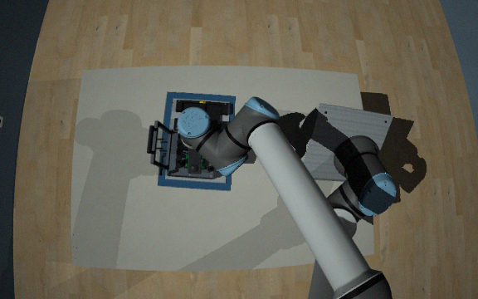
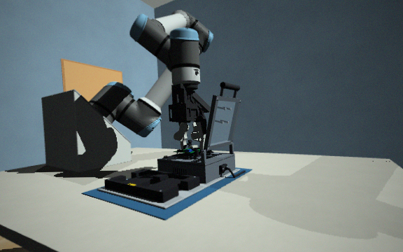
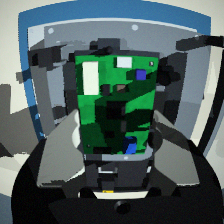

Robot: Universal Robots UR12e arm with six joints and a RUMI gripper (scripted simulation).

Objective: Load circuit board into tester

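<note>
- Your gripper (image 2: 191,144) (image 3: 115,110) had its fingers closed on the circuit board (image 1: 187,159) (image 2: 185,151) (image 3: 90,109), 1 on each long edge, parts facing up.
- The board was right over the tester (image 1: 218,176) (image 2: 213,171) (image 3: 179,100), away from the tray (image 1: 187,105) (image 2: 140,190) (image 3: 120,177). Couldn't tell if the 2 pins were through the holes.
- Can't vouch for your connector direction either; 2 white parts showed and I couldn't pick out the lone post.
- My guess: light, stiff, kinda fragile. You had the right hold, bare edges only; squeezing hard could've flexed it or made it slip.
- Your lid (image 1: 174,154) (image 2: 224,122) stood open, so seating came first imo.
</note>
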